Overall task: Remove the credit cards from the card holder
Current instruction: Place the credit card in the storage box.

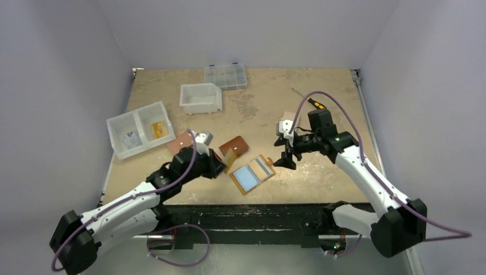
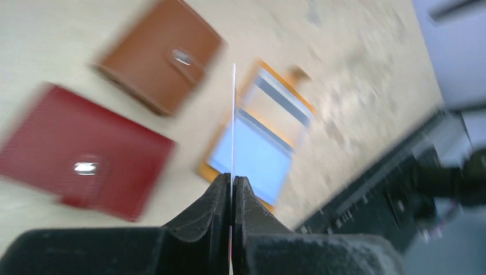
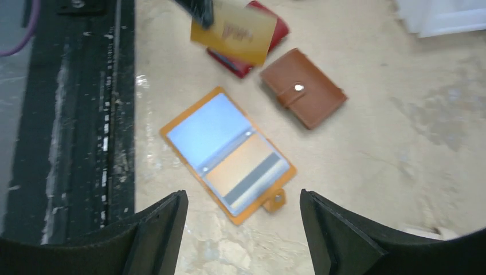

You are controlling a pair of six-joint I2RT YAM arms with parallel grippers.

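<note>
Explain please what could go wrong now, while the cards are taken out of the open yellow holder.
1. The left gripper pinches the yellow card near one end only, so the card may twist or slip out while the arm carries it.
2. The right gripper is open above the holder, and nothing pins the holder down. Pulling the blue card may drag the whole holder along.

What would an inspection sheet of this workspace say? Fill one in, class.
Surface: worn tan tabletop.
Job's things: mustard-yellow leather card holder lies open, light blue card and dark-striped card inside; yellow-orange plastic card lifted.
Clutter: brown leather wallet, dark red wallet, white plastic bins, clear compartment box, screwdriver.
Grippers: left gripper shut on the yellow-orange card; right gripper open, empty.
Cables: purple cables looped along both arms.
Surroundings: plain pale walls.
</note>
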